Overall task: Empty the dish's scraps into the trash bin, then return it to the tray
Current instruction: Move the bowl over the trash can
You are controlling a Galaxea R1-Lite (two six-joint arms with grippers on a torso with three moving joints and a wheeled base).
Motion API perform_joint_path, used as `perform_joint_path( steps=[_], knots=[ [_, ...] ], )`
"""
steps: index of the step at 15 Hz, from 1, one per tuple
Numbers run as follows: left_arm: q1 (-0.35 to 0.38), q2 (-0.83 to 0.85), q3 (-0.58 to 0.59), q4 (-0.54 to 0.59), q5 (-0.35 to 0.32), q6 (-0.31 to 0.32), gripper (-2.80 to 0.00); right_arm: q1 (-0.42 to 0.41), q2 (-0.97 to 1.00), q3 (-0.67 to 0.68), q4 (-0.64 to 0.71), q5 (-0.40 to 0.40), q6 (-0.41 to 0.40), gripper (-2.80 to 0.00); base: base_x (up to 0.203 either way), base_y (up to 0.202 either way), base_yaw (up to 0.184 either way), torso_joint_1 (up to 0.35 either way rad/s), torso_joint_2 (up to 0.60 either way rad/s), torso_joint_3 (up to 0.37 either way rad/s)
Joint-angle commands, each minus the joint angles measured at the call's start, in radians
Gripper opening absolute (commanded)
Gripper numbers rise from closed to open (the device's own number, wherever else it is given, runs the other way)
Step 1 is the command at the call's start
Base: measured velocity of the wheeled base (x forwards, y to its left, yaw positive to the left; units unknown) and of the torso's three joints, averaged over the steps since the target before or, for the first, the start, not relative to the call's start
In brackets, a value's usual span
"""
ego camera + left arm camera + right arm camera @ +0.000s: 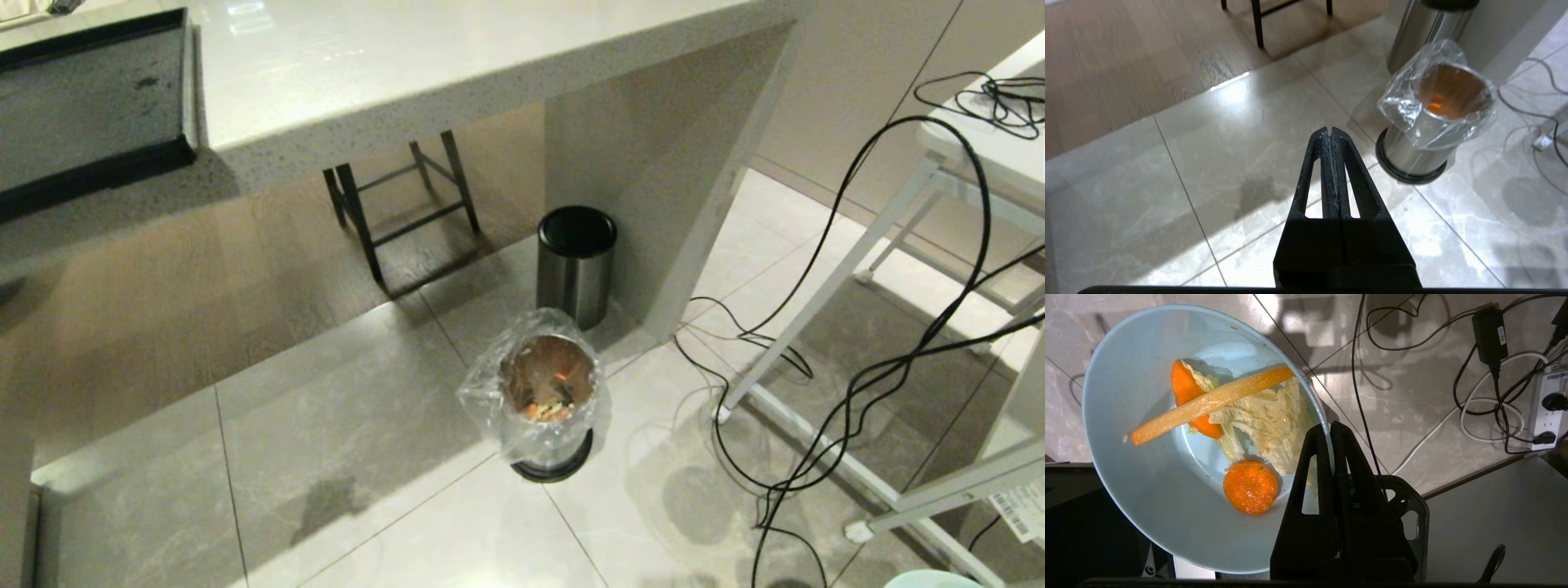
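At four o'clock of the trash bin (pixel 549 392), my right gripper (pixel 1332 435) pinches the dish (pixel 1135 396) rim; scraps (pixel 1249 486) not yet dumped, left gripper (pixel 1330 132) closed, idle.

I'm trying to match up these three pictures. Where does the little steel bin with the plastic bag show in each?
Head view: the trash bin stands on the floor tiles at lower centre, near the counter's end.
Left wrist view: it is on the upper right, beyond the shut left tool.
Right wrist view: not in it.
Shared landmark: the black-lidded bin just behind it, in both views.
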Motion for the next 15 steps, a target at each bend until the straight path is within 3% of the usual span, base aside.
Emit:
perform_joint_path(
  steps=[1, 15],
  knots=[
    [0.0, 0.001, 0.0, 0.0, 0.0, 0.0, -2.8, 0.0, -0.001, -0.004, 0.003, 0.001, 0.0, -2.8, 0.0, 0.0, 0.0, -0.001, 0.0, -0.194],
    [0.0, 0.001, 0.0, 0.0, 0.0, 0.0, -2.8, 0.035, -0.004, 0.003, 0.004, 0.002, 0.022, -2.8, 0.0, 0.0, 0.0, 0.001, 0.0, -0.199]
  ],
)
